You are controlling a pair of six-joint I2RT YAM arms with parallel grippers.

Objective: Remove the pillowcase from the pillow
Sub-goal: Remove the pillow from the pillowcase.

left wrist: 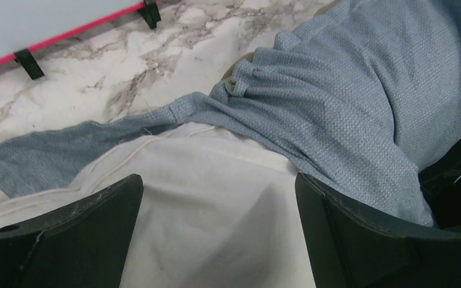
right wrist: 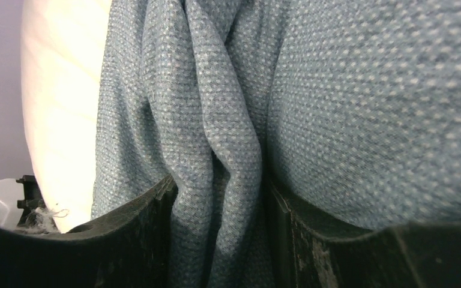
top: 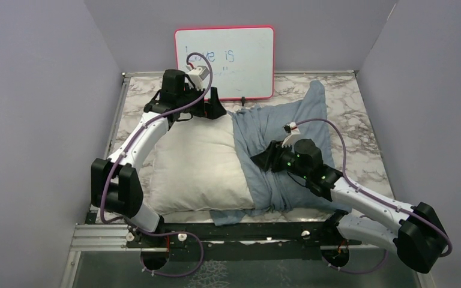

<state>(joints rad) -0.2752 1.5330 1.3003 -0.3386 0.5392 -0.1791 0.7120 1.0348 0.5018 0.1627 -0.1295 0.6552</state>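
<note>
Left end effector (top: 203, 109) sits at the far edge of the plump white rectangular pillow (top: 198, 162), and its jaws look spread over the top corner. Just beyond it stands the red-framed whiteboard (top: 225, 60), with blue writing across it. Right end effector (top: 265, 161) is down in the bunched, dusty blue-grey cloth pillowcase (top: 288, 120), tips sunk into a fold. To its left the pillow lies bare, well over half of it out. Under it and to its right the pillowcase covers the rest. Beyond it, a loose tail of cloth trails toward the far right corner of the grey-veined marble worktop (top: 366, 144). On its near side, a strip of cloth pokes out under the pillow's edge.
</note>
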